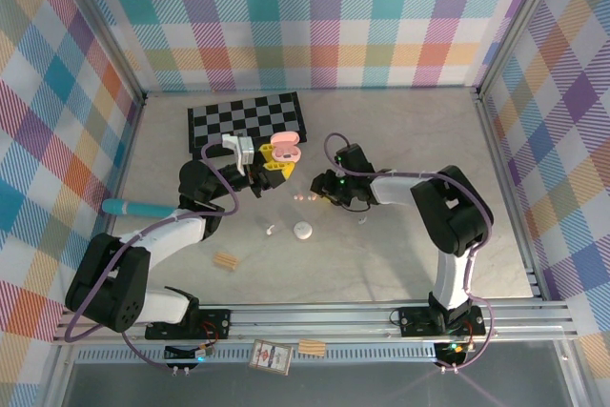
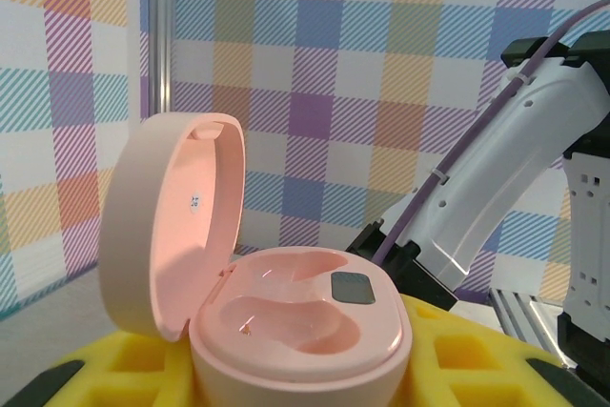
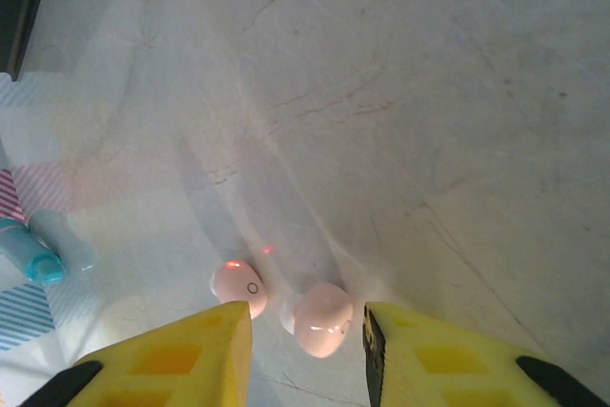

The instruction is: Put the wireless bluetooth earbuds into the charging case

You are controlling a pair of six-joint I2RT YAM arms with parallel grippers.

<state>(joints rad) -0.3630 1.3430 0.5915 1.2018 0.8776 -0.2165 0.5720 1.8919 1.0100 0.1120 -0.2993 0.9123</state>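
Note:
My left gripper (image 1: 270, 163) is shut on the open pink charging case (image 2: 295, 326), held off the table. Its yellow fingers (image 2: 534, 350) flank the base, the lid (image 2: 172, 226) stands up at the left, and both wells look empty. Two pale pink earbuds (image 1: 305, 195) lie on the table. My right gripper (image 3: 307, 350) is low over them and open. One earbud (image 3: 322, 318) lies between the yellow fingertips (image 3: 191, 355) with a small gap on each side. The other earbud (image 3: 238, 288) sits just beyond the left fingertip.
A shut white case (image 1: 303, 229) lies mid-table with a white earbud (image 1: 271, 231) to its left and another (image 1: 362, 219) to its right. A teal cylinder (image 1: 129, 207), a tan wooden block (image 1: 226, 261) and a checkerboard mat (image 1: 246, 118) are also on the table.

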